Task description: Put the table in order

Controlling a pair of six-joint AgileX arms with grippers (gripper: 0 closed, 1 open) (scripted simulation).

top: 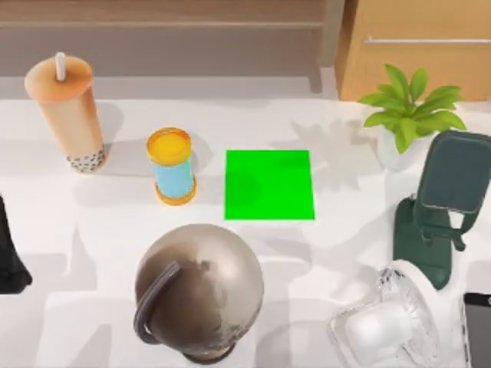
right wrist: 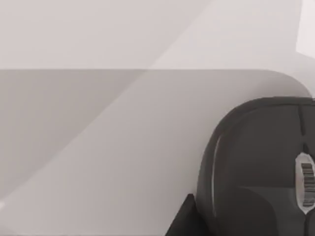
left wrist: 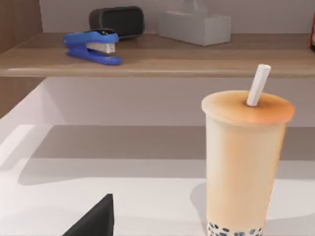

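The white table point(top: 92, 230) carries several things. A tall bubble tea cup point(top: 67, 115) with a white straw stands at the back left and rises close ahead in the left wrist view point(left wrist: 243, 162). A blue can with a yellow lid point(top: 172, 165) is just left of the green square mat point(top: 268, 184). A large metallic round kettle point(top: 199, 291) sits at the front centre. My left gripper point(top: 9, 257) stays at the table's left edge, a black part of it point(left wrist: 93, 223) low in its wrist view. A black part of my right gripper point(right wrist: 183, 221) lies beside a dark rounded object point(right wrist: 256, 167).
A potted plant point(top: 410, 115) and a dark green phone stand point(top: 441, 207) occupy the right side, with a clear fan point(top: 383, 322) and a dark flat slab point(top: 477, 330) at the front right. A wooden cabinet point(top: 422, 46) stands behind. The shelf point(left wrist: 157, 54) holds a blue stapler point(left wrist: 93, 46).
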